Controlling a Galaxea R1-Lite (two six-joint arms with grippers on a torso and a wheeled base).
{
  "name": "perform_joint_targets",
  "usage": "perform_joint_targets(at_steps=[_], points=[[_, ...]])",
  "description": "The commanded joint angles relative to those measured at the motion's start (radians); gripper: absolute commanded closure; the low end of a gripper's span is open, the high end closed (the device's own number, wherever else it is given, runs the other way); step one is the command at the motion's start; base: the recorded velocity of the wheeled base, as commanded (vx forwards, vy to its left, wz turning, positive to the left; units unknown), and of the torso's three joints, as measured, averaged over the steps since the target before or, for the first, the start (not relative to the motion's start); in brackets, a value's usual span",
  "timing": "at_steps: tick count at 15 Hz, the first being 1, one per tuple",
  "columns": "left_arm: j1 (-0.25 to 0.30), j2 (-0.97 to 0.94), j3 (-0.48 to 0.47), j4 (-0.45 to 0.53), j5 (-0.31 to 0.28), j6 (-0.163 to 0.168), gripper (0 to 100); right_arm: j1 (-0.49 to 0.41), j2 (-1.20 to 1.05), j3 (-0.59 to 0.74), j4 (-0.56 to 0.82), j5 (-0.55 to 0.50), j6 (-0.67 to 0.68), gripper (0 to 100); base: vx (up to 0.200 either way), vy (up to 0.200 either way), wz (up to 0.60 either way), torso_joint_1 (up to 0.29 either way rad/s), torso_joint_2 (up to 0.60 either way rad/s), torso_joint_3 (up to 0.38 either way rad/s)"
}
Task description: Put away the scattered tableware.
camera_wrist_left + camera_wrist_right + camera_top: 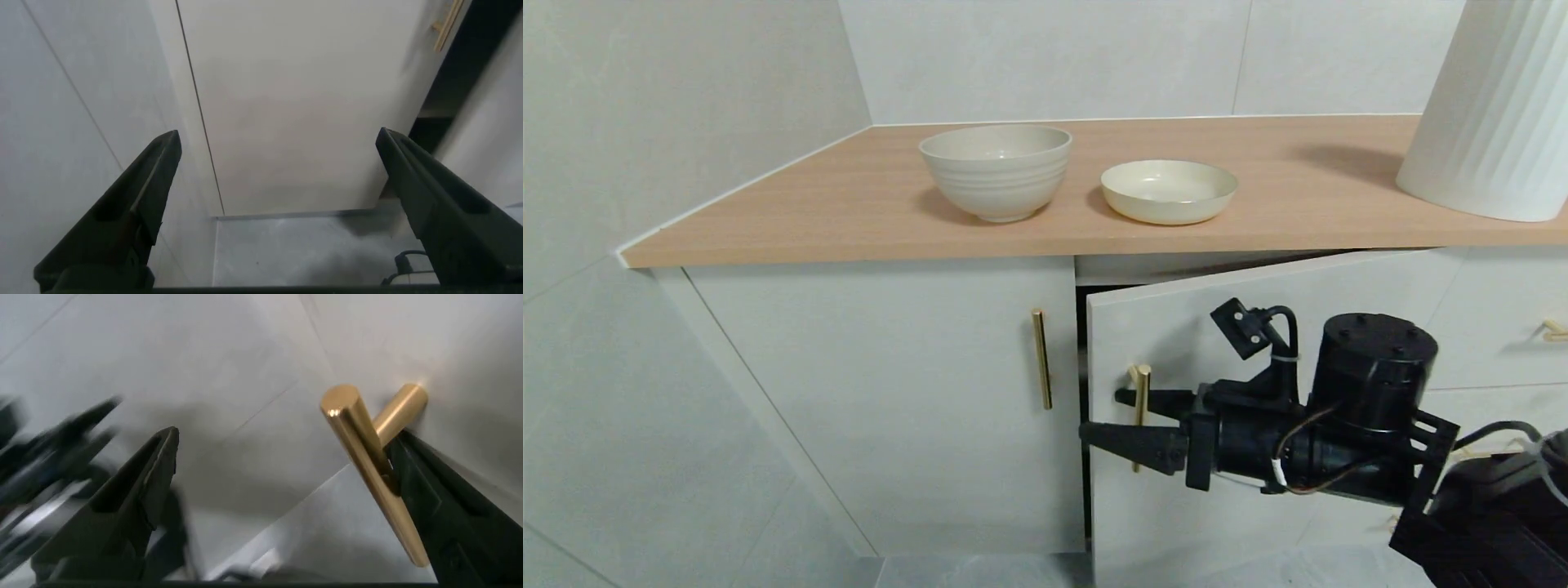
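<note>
Tiled wall behind; wooden bench (849, 212) over a pale cupboard.

Tableware: deep bowl (995, 171) and shallow bowl (1169, 190) stand upright near the bench's front edge. The deep one is nearer the left corner, the shallow one just beside it, not touching. A white ribbed vessel (1494, 114) stands at the right end, well apart from both.

Cupboard: left door (890, 392) shut, its brass bar (1041, 358) untouched. Right door (1176, 327) ajar, with a dark gap along its top and hinge-free edge.

Right jaws: apart, set around the right door's brass handle (1141, 404). The wrist view shows the handle (372, 465) against one jaw, with a wide gap to the other, so not clamped.

Left jaws: apart, holding nothing, low down and facing the foot of the left door and the floor.

Step in hand (judgement): opening the cupboard to make room for the bowls; neither bowl is put away yet.

Next move calls for: hooking or pinching the handle firmly and drawing the door along its hinge arc until it stands wide. A straight pull would likely slip off the round bar. After that, the bowls can be lifted one at a time.
</note>
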Motion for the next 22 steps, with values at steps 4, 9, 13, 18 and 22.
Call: perform_joint_targets(at_steps=[4, 9, 13, 18, 22], points=[[0.0, 0.0, 0.0, 0.0, 0.0, 0.003, 0, 0.037, -0.197, 0.204, 0.0, 0.117, -0.002, 0, 0.0, 0.0, 0.0, 0.0, 0.0, 0.0], [0.0, 0.0, 0.0, -0.005, 0.0, 0.012, 0, 0.044, -0.198, 0.217, 0.0, 0.115, -0.005, 0, 0.0, 0.0, 0.0, 0.0, 0.0, 0.0], [0.0, 0.0, -0.078, 0.003, -0.025, 0.023, 0, 0.046, -0.198, 0.22, 0.0, 0.115, -0.008, 0, 0.0, 0.0, 0.0, 0.0, 0.0, 0.0], [-0.003, 0.298, -0.411, 0.104, -0.364, 0.02, 0, 0.047, -0.2, 0.22, 0.0, 0.115, -0.009, 0, 0.0, 0.0, 0.0, 0.0, 0.0, 0.0], [-0.028, 0.687, -0.649, 0.101, -0.629, 0.024, 0, 0.046, -0.2, 0.217, -0.002, 0.114, -0.009, 0, 0.0, 0.0, 0.0, 0.0, 0.0, 0.0]])
